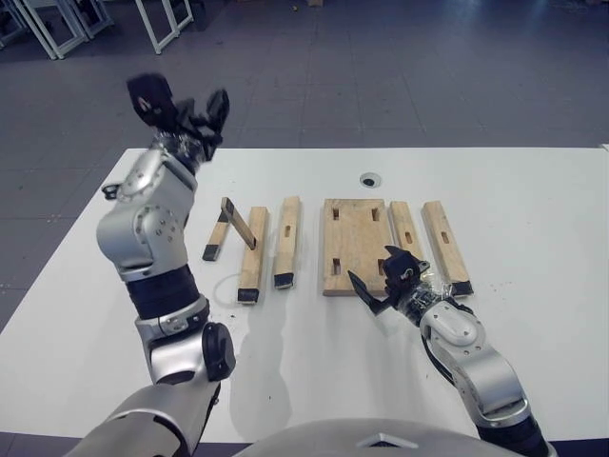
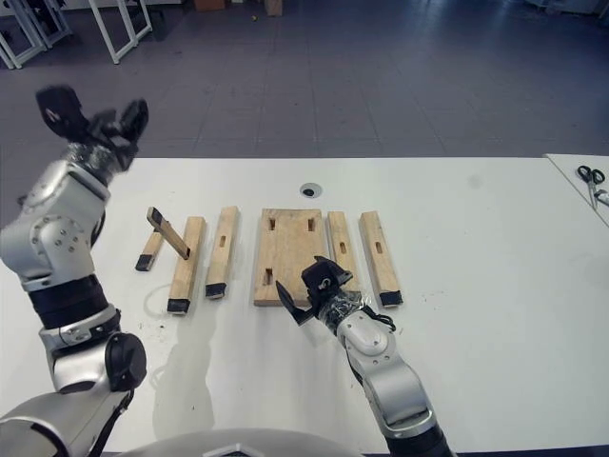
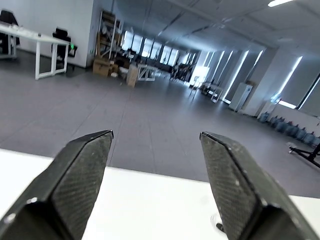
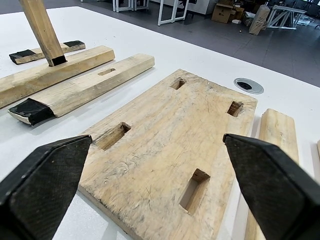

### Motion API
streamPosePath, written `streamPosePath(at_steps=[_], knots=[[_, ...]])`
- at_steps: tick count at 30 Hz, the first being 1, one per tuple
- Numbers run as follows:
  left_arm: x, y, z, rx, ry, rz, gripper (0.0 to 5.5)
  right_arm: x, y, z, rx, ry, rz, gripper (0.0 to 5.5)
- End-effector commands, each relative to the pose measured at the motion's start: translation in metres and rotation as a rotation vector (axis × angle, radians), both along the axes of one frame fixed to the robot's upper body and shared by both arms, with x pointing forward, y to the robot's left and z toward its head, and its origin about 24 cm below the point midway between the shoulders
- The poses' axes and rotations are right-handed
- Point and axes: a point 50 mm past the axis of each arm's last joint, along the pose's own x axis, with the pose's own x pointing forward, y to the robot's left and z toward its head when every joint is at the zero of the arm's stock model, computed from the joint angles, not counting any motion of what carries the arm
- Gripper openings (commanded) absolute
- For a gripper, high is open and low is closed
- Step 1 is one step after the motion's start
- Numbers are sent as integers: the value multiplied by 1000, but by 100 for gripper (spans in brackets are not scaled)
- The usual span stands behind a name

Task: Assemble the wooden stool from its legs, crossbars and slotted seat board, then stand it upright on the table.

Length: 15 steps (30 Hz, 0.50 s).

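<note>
The slotted seat board point(image 1: 354, 246) lies flat mid-table, with its slots plain in the right wrist view point(image 4: 170, 135). Two legs point(image 1: 285, 243) lie to its left and two more point(image 1: 445, 246) to its right. One crossbar point(image 1: 240, 222) stands tilted in the slot of the left leg point(image 1: 254, 252). Another crossbar point(image 1: 217, 238) lies flat further left. My right gripper point(image 1: 379, 276) hovers open and holding nothing at the board's near edge. My left gripper point(image 1: 186, 105) is raised high above the table's far left side, open and holding nothing.
The white table point(image 1: 533, 209) has a round cable hole point(image 1: 369, 179) behind the board. There is bare surface to the right and along the near edge. Scissors point(image 2: 590, 176) lie on a neighbouring table at far right.
</note>
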Motion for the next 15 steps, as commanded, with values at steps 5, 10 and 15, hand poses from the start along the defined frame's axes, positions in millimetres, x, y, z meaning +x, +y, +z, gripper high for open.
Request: streamPosePath(at_steps=[5, 10, 15], knots=[[-8, -6, -132, -60, 382, 16, 322, 7, -1, 3, -11, -18, -13, 484], [-12, 1, -158, -62, 423, 46, 322, 10, 0, 4, -5, -28, -31, 484], [5, 5, -54, -83, 85, 13, 322, 7, 0, 3, 7, -20, -49, 484]])
